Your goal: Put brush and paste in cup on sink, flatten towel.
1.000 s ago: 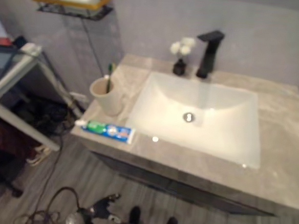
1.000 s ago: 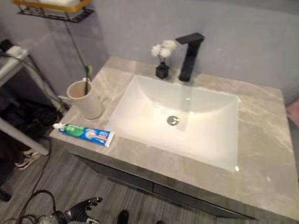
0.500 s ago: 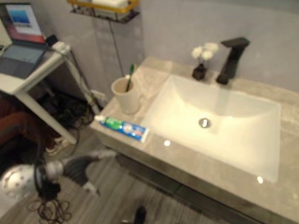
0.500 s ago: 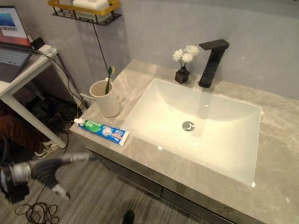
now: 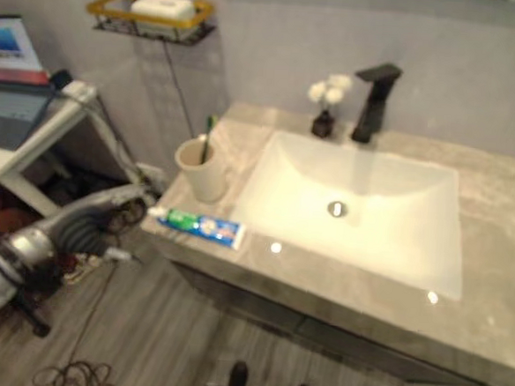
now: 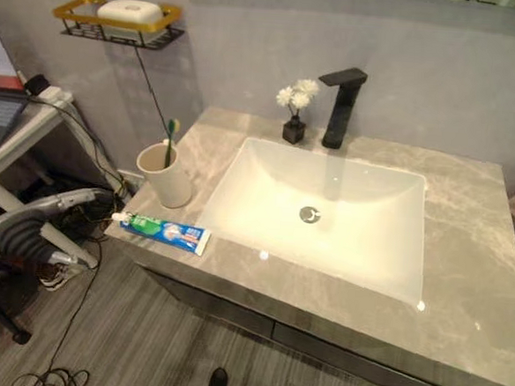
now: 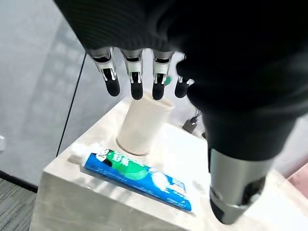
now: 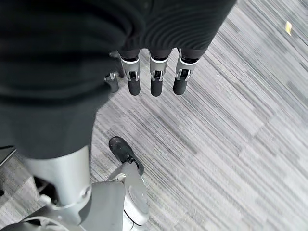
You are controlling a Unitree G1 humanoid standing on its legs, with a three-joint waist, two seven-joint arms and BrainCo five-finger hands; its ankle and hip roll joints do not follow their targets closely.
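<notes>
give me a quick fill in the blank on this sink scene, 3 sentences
1. The toothbrush stands inside the ____.
2. The toothpaste lies flat on the counter, between the cup and the counter's ____ edge.
3. The left hand hangs near the paste with its fingers ____.

Missing words: cup; front; open

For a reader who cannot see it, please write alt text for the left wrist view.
The left robot hand, fingers straight and holding nothing, hangs above a blue and green toothpaste tube lying on the corner of a pale stone counter. A cream cup stands upright just beyond the tube.
</notes>
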